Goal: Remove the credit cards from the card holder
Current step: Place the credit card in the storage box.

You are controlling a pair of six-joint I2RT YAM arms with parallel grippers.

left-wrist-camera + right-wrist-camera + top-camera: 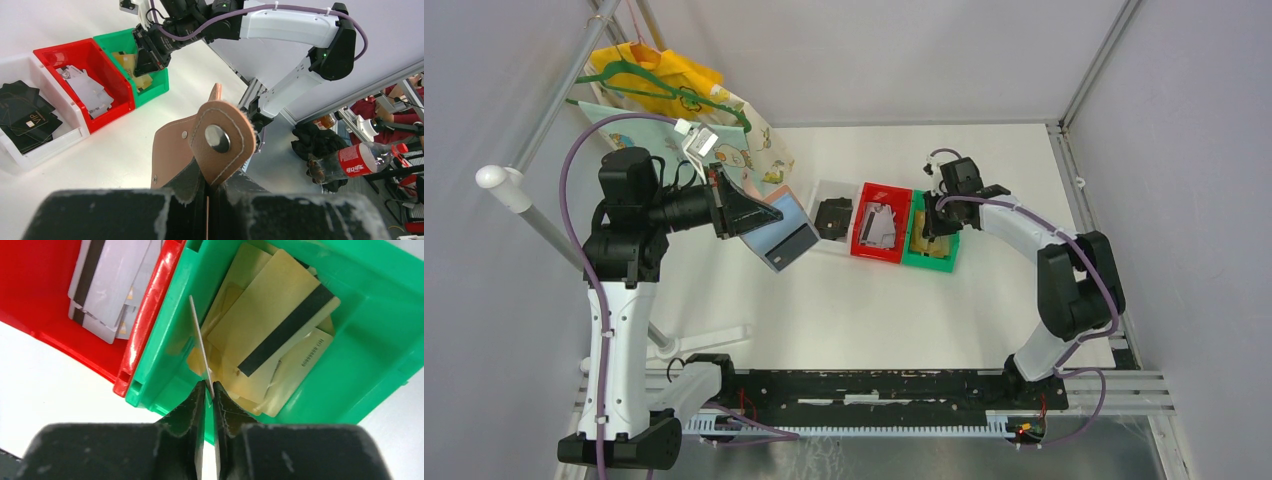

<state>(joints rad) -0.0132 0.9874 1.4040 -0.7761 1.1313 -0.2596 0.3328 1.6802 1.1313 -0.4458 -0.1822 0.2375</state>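
Across the middle of the bench (pixel 854 300), you have three bins in a row running left to right: white bin (pixel 834 184), red bin (pixel 861 245) and green bin (pixel 921 258).

Your left arm (pixel 619 300) stands tall from the near left corner, its wrist turned level and pointing right toward the bins. Your right arm (pixel 1024 225) rises from the near right edge with its elbow bent out to the right. Its forearm sweeps back left and the wrist tips down over the green bin.

The left fingers (pixel 187 192) are clamped on the card holder (pixel 779 232). It is lifted off the bench just left of the white bin, lying open with its light blue inside facing up. Its long axis runs out from the fingers toward the bins, and the snap tab sticks out at the back, beside the fingers.

The right fingers (pixel 187 415) pinch one credit card (pixel 199 335). It stands on edge, its length pointing away from the fingers into the green bin, beside the wall next to the red bin. Gold cards (pixel 270 335) lie under it. Pale cards (pixel 879 225) fill the red bin and black cards (pixel 834 215) the white one.
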